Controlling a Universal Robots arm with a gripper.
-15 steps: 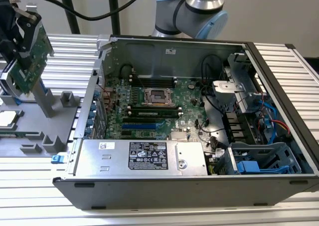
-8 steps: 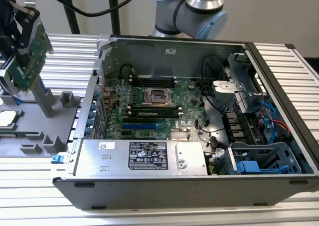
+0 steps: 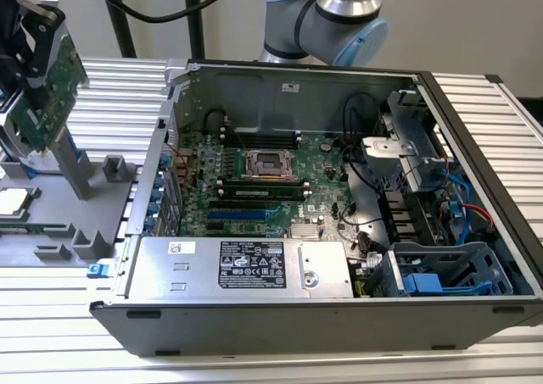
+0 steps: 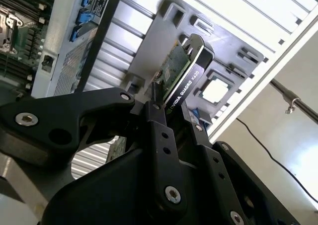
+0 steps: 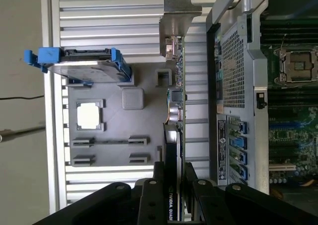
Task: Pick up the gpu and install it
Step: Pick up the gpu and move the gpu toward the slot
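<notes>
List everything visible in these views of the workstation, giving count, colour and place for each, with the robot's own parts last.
gpu: one, green board with black shroud, by the tray, outside the case.
computer case: one, grey and black, open, mid-table.
motherboard: one, green, inside the case.
power supply: one, silver, along the case's near wall.
tray: one, grey, beside the case at the exterior view's left.
hard drive: one, silver with blue frame, on the tray.
processor chip: one, pale, in a tray recess.
table: one, silver, slatted, under everything.
arm: one, silver and light blue, behind the case.
gripper: one, black, shut on the gpu.
</notes>
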